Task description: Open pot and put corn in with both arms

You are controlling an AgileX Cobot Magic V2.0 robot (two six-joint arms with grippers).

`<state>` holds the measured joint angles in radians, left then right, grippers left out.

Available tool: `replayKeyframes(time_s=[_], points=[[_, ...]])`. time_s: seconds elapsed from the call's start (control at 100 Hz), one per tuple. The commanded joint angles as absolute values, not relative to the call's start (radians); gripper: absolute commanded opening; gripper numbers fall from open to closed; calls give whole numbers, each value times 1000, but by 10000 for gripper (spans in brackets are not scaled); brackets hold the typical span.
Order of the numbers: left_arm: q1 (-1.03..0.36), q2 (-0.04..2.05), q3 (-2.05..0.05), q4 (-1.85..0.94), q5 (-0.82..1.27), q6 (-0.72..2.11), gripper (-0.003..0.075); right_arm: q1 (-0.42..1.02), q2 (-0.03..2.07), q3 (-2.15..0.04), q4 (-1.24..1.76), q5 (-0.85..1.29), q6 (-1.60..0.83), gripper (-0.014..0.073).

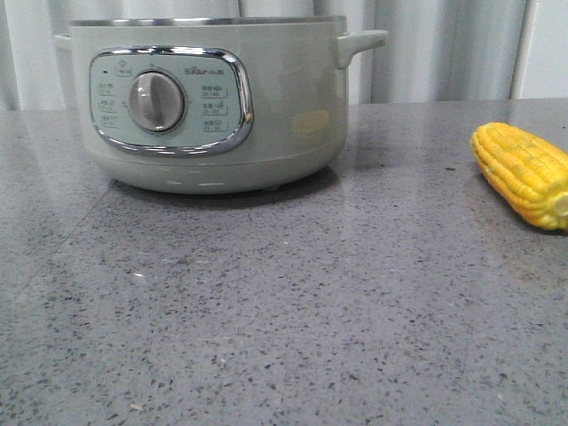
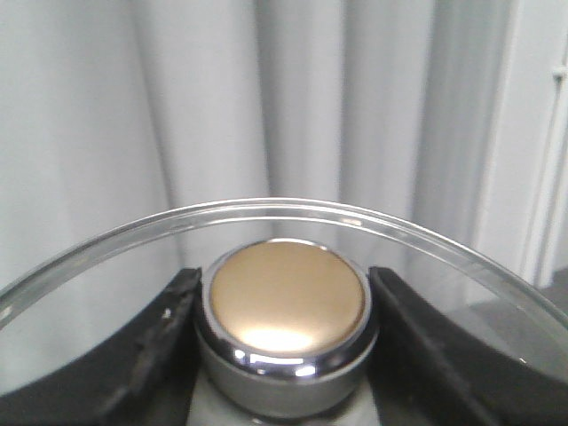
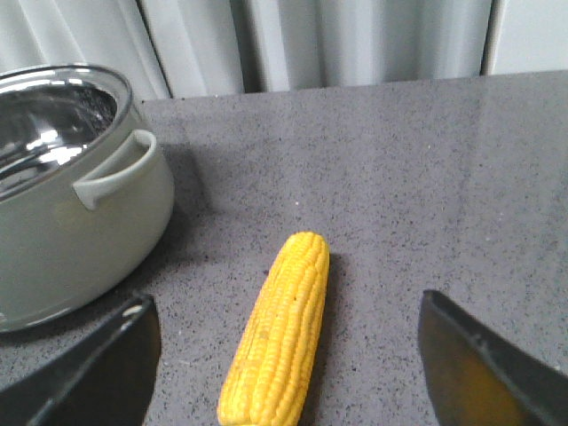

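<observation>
The pale green pot (image 1: 204, 98) stands at the back left of the grey table, its dial facing me; no lid shows on its steel rim. The right wrist view shows its open steel inside (image 3: 53, 124). My left gripper (image 2: 286, 311) is shut on the gold knob (image 2: 286, 297) of the glass lid (image 2: 293, 213), held up in front of the curtain. The yellow corn (image 1: 524, 173) lies on the table at the right. My right gripper (image 3: 288, 355) is open above the corn (image 3: 280, 333), one finger on each side, not touching. Neither gripper shows in the front view.
A pale curtain (image 1: 444, 44) hangs behind the table. The pot's side handle (image 3: 115, 173) sticks out toward the corn. Speckled grey tabletop (image 1: 284, 311) stretches in front of the pot.
</observation>
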<state>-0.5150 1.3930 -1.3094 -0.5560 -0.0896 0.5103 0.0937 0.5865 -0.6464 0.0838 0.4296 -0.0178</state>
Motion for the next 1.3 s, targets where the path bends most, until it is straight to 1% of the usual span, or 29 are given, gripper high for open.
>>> replayKeyframes(time_s=[0.0, 0.12, 0.22, 0.35, 0.49, 0.6, 0.68, 0.77, 0.89, 1.01, 1.18, 1.25, 1.29], points=[[-440, 1281, -1356, -548, -157, 548, 81, 90, 595, -681, 79, 378, -29, 496], [-295, 1197, -1343, -548, -8, 560, 81, 90, 595, -681, 81, 380, -29, 496], [-162, 1131, -1305, -548, 74, 560, 81, 90, 595, -681, 81, 380, -29, 496], [-5, 1058, -1186, -550, 66, 560, 81, 90, 595, -681, 81, 380, -29, 496], [96, 986, -996, -591, 0, 560, 81, 90, 595, -681, 81, 380, -29, 496], [101, 951, -811, -649, -133, 557, 81, 90, 595, -681, 86, 380, -29, 496], [97, 951, -706, -668, -189, 556, 81, 90, 595, -681, 88, 380, -29, 496], [97, 960, -606, -672, -241, 550, 81, 90, 595, -681, 88, 380, -29, 496], [77, 981, -484, -672, -380, 502, 82, 90, 595, -681, 88, 380, -29, 496], [51, 1017, -440, -670, -417, 491, 83, 90, 595, -681, 88, 378, -29, 496], [10, 1080, -438, -667, -450, 491, 85, 90, 595, -681, 88, 378, -29, 496], [8, 1106, -438, -667, -450, 491, 104, 90, 595, -681, 88, 380, -29, 496], [8, 1117, -438, -667, -449, 491, 137, 90, 595, -681, 90, 380, -29, 496]])
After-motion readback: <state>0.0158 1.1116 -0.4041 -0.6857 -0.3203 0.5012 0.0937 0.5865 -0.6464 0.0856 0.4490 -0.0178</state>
